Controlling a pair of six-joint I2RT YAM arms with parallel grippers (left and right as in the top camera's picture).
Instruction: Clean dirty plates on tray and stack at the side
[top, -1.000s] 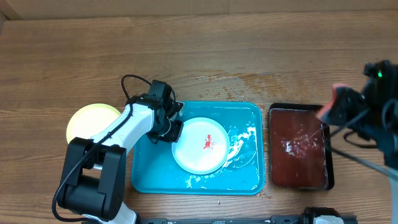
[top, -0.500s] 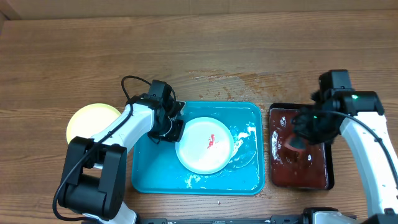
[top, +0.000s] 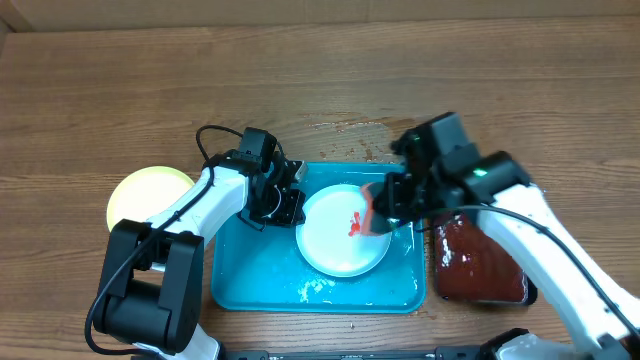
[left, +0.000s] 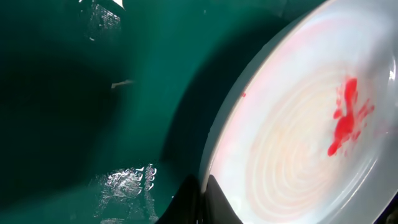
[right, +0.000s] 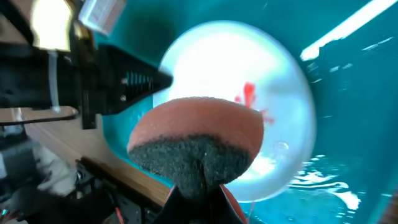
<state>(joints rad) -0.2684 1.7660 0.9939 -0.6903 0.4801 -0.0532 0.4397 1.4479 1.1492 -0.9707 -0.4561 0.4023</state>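
On the tray (top: 250, 285), scrubbing stage: left gripper (top: 292, 210) pinches the rim of the white plate (top: 335, 255), right gripper (top: 386, 210) (clamped on the sponge (right: 196, 140)) hovers above the red smear (top: 355, 223); next, press and wipe.

Glossy plastic plate (top: 335, 245), wet tray (top: 250, 285), rough sponge (right: 199, 143) (matt wooden table (top: 100, 100))

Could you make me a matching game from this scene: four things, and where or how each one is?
1. white round plastic plate
2. pale yellow round plastic plate
3. small black rectangular tray
4. reddish scrub sponge

A. holds reddish-brown liquid
B. farthest left of all
C. gripped by the right end effector
D. in the large turquoise rectangular plastic tray

Pairs: 1-D, 2-B, 3-A, 4-C
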